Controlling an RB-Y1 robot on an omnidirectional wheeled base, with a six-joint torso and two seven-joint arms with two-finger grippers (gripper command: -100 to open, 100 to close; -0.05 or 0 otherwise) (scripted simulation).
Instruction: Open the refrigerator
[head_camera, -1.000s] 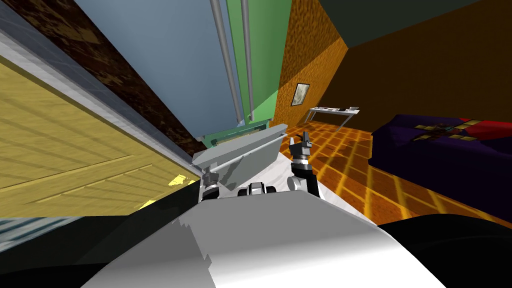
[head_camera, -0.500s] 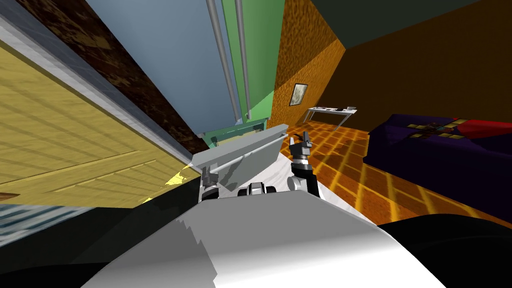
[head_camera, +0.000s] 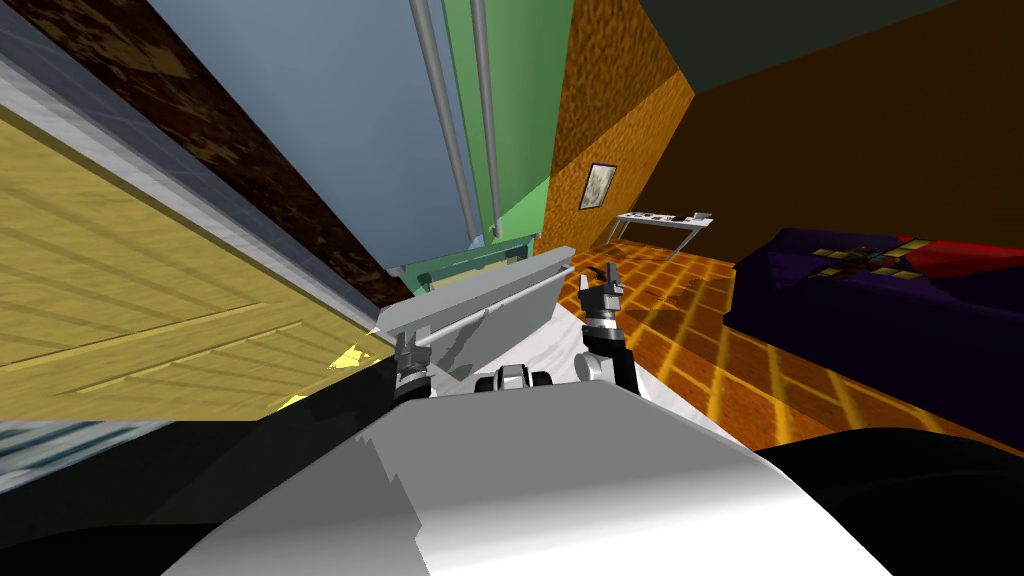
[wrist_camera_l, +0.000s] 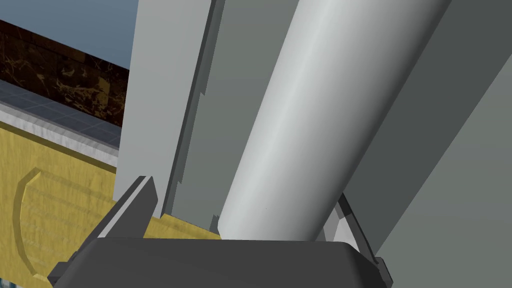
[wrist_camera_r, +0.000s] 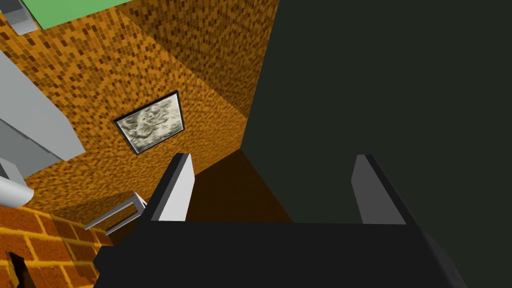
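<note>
The left pincer (wrist_camera_l: 242, 190) stands spread around the thick grey handle bar (wrist_camera_l: 300, 115) of the refrigerator's (head_camera: 330, 110) bottom drawer (head_camera: 505, 315) (jutting forward below the tall doors, just ahead). The right pincer (wrist_camera_r: 272, 162) hangs spread near the drawer, above the orange floor (head_camera: 700, 330).

Left gripper (wrist_camera_l: 242, 190) forward at the drawer's handle bar, fingers spread wide; right gripper (wrist_camera_r: 272, 160) extended forward, fingers apart.
</note>
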